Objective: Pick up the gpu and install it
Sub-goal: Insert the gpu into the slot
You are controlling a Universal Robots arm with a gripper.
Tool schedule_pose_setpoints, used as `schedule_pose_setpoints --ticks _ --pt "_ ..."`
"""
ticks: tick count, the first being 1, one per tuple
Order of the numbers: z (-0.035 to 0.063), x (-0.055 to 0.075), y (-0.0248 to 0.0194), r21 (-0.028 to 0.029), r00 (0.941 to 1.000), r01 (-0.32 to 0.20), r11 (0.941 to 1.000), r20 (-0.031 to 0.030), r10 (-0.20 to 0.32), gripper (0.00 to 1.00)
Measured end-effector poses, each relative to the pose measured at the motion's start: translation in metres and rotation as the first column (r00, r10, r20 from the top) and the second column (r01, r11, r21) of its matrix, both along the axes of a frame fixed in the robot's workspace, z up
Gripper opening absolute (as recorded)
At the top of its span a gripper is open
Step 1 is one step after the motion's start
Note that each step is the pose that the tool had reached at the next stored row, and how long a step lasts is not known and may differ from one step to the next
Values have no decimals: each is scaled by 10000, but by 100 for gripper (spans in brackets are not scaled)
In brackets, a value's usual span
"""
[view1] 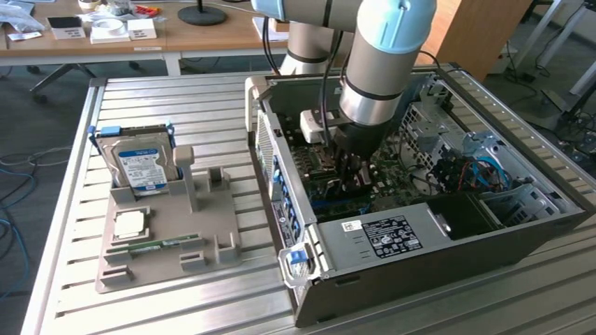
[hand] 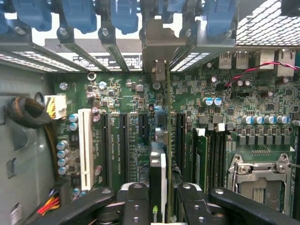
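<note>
Fingers (hand: 187,206) pinch the gpu (hand: 158,187) edge-on between them; card stands upright inside the PC case (view1: 419,279), long axis along the motherboard (hand: 243,140) slots, bracket toward the rear openings.

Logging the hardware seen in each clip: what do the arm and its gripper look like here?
The arm is built of round silver-grey metal tubes with pale blue caps at the joints and dark rings at the seams. Black cables run down alongside it, and a small white block sits by the wrist. The gripper is black; in the wrist view its fingers are black linked bars fastened with round silver bolt heads.
</note>
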State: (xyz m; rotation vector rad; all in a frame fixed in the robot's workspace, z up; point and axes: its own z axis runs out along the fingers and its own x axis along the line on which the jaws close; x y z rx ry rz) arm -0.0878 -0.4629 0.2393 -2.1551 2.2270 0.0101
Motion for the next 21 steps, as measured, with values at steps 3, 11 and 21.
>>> schedule_pose_setpoints --ticks 3,11,21 --pt "4 1 -1 -12 10000 -1 10000 0 1 33" --pt "27 1 -1 -15 10000 -3 10000 -2 3 46" --pt "195 1 0 -15 10000 -2 10000 0 2 46"
